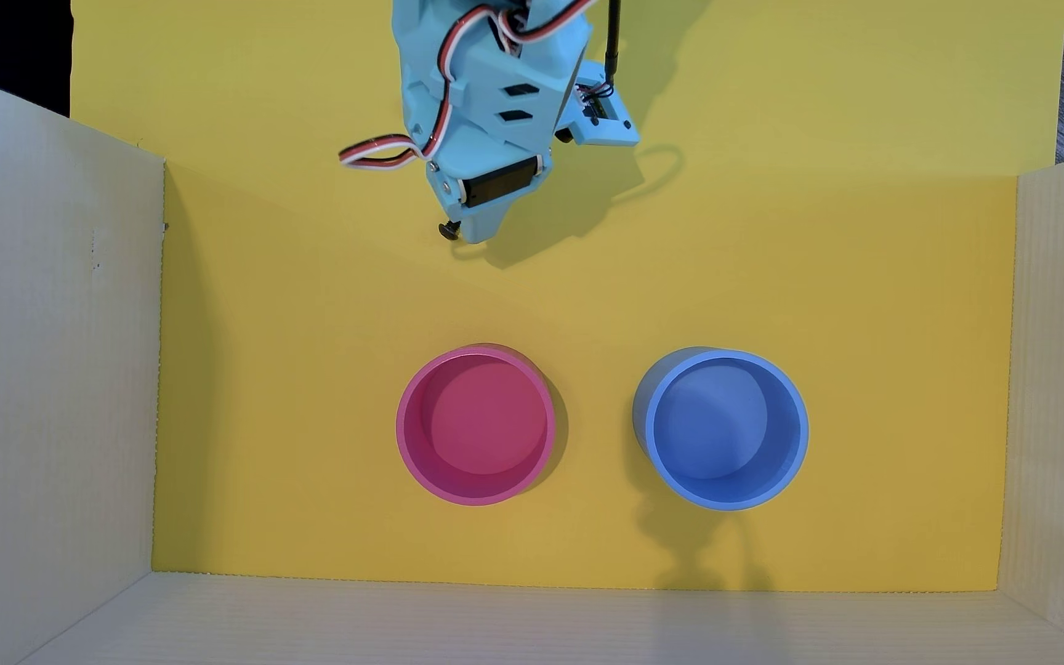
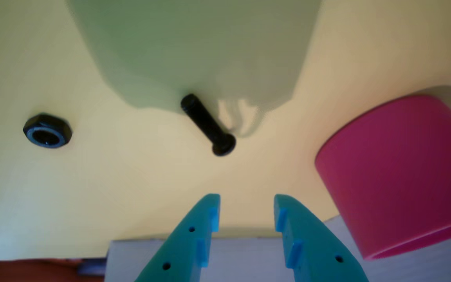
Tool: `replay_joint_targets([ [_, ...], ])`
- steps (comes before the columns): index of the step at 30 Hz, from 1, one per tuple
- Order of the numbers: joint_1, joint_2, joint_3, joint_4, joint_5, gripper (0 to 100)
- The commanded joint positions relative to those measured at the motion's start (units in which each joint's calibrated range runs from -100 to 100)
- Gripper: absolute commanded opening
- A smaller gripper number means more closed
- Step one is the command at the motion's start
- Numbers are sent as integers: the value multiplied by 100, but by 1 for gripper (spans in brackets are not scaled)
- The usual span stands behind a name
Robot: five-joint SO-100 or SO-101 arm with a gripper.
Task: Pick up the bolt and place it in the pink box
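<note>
Yellow paper floor (image 1: 772, 268) walled by pale cardboard (image 1: 49, 383); the light-blue gripper (image 2: 247, 205), slightly parted and empty, half-hides the small black bolt (image 1: 449, 230), round pink plastic cup (image 1: 476, 425) beyond

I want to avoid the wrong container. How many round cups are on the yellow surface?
2. In the overhead view, the pink box stands left and the blue cup right, apart from each other. The wrist view shows only the pink one.
</note>
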Motion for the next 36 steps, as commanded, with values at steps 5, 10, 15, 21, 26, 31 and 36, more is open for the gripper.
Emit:
replay_joint_targets([
  [5, 61, -9, 142, -52, 28, 11],
  [10, 61, -9, 250, -61, 39, 11],
  [15, 69, 201, 368, -352, 148, 11],
  [21, 76, 925, 323, -833, 127, 11],
  [26, 142, 1371, 15, -893, 127, 11],
  [31, 253, 1674, -238, -893, 148, 10],
  [36, 245, 1901, -229, -1064, 127, 2],
])
